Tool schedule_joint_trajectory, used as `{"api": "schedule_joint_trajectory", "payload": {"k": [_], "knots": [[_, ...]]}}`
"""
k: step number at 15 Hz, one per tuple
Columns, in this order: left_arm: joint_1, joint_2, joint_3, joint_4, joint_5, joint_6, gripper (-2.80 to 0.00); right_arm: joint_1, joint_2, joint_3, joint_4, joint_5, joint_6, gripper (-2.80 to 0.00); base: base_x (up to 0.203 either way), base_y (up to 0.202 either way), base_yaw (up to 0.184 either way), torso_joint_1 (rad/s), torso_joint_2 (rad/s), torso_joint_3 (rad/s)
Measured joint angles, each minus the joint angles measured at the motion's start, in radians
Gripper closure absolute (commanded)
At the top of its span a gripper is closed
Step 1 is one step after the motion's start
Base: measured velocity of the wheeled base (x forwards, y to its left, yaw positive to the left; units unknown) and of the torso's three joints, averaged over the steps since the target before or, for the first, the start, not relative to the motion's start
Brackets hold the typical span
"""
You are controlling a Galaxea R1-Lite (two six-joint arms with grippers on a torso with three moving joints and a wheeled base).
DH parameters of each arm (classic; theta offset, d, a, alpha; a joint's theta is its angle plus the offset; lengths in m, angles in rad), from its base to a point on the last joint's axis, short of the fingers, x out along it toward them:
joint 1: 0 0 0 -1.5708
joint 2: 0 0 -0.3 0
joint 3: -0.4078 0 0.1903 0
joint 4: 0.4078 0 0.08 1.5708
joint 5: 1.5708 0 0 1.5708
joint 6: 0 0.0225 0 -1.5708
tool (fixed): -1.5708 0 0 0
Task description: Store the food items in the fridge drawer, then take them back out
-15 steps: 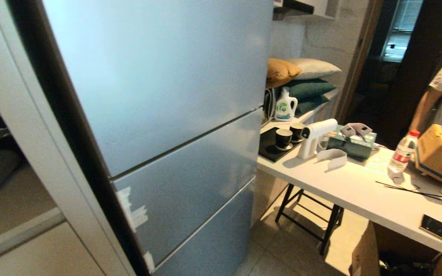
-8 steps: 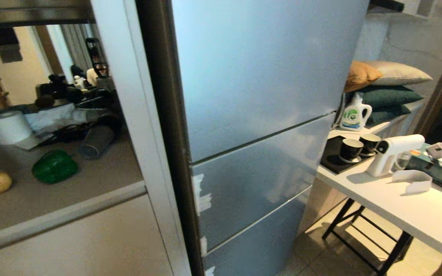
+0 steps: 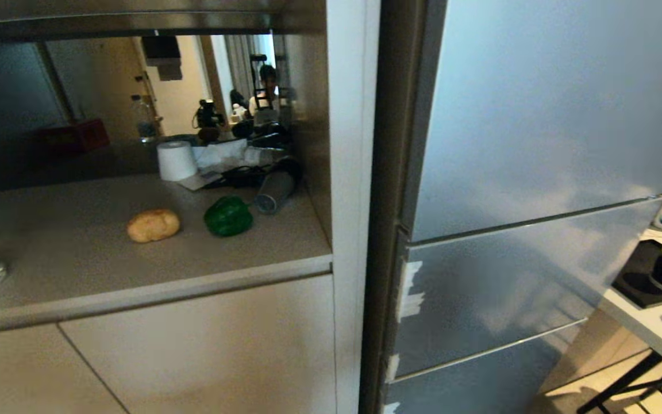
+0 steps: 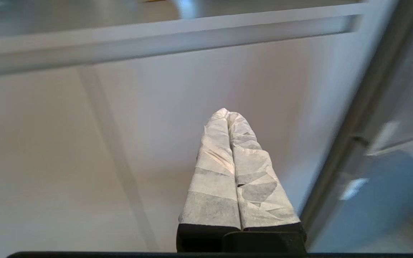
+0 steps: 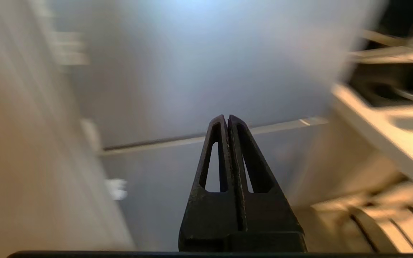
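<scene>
The silver-grey fridge fills the right of the head view with all its doors closed, so the fridge drawer is not in sight and nothing is stored yet. Over the last second the whole picture has slid sideways: the person and most of the white table seen earlier have gone out of frame and a recessed counter, the table of this scene, has come into view left of the fridge. That is the camera turning, not the things moving, and it suggests the robot is lining up on the food. On that table the green bell pepper lies just beside the tan potato, apart from it, with a white paper roll and clutter further back. The left gripper, its fingers wrapped in white tape, is pressed together and empty in front of the cabinet face below the table. The right gripper is pressed together too, empty, pointing at the fridge front.
</scene>
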Motion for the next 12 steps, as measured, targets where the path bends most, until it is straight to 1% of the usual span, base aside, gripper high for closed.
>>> {"api": "schedule_joint_trajectory", "payload": {"k": [5,7,8,12], "knots": [[0.0,0.0,0.0,0.0,0.0,0.0,0.0,0.0,0.0,0.0,0.0,-0.005,0.017,0.0,0.0,-0.009,0.176,0.003,0.0,0.003],[0.0,0.0,0.0,0.0,0.0,0.0,0.0,0.0,0.001,0.0,0.0,-0.004,0.015,0.0,-0.001,-0.009,0.141,0.006,0.0,0.0],[0.0,0.0,0.0,0.0,0.0,0.0,0.0,0.0,0.001,0.0,0.0,-0.004,0.016,0.0,0.0,-0.001,0.076,0.002,0.0,0.002],[0.001,0.0,0.0,0.001,0.0,0.0,0.0,0.001,0.001,0.0,-0.001,-0.004,0.017,0.0,0.0,0.0,0.0,0.0,0.0,0.0]]}}
